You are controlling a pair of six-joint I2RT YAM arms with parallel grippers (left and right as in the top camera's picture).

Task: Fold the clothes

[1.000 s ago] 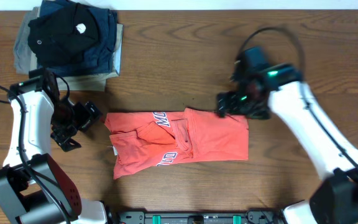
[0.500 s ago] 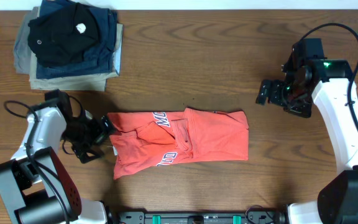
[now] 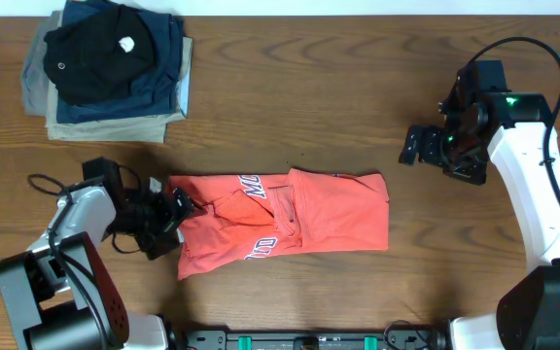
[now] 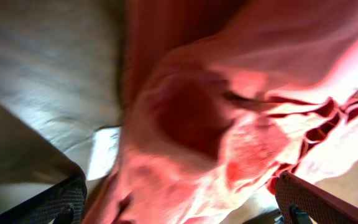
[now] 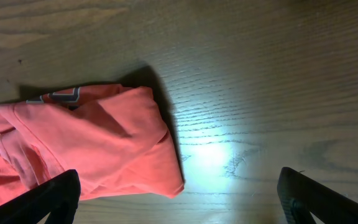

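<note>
Left gripper (image 3: pixel 173 218) is pressing low at the left end of the coral-red short-sleeved cotton T-shirt (image 3: pixel 290 226), jaws spread wide with nothing clamped. Its wrist camera is showing rumpled red cloth filling the space between the two fingers, so it looks poised to pinch that edge. Over on the other side, the right gripper (image 3: pixel 414 147) is hanging well apart from the shirt, up and to the right, jaws wide too and carrying nothing.

The shirt is lying mid-front on the brown wooden desk (image 3: pixel 309 87) as a rough, narrow rectangle, with white lettering peeking out along a slanted flap. I'm judging this as partway done: the sides seem tucked in, the right end is looking fairly square, but the left end is bunching and creasing. What is remaining, by my read, is gripping that end, folding it across and flattening. The stack of black, navy and khaki folded garments (image 3: pixel 110 63) is sitting at the far left corner
</note>
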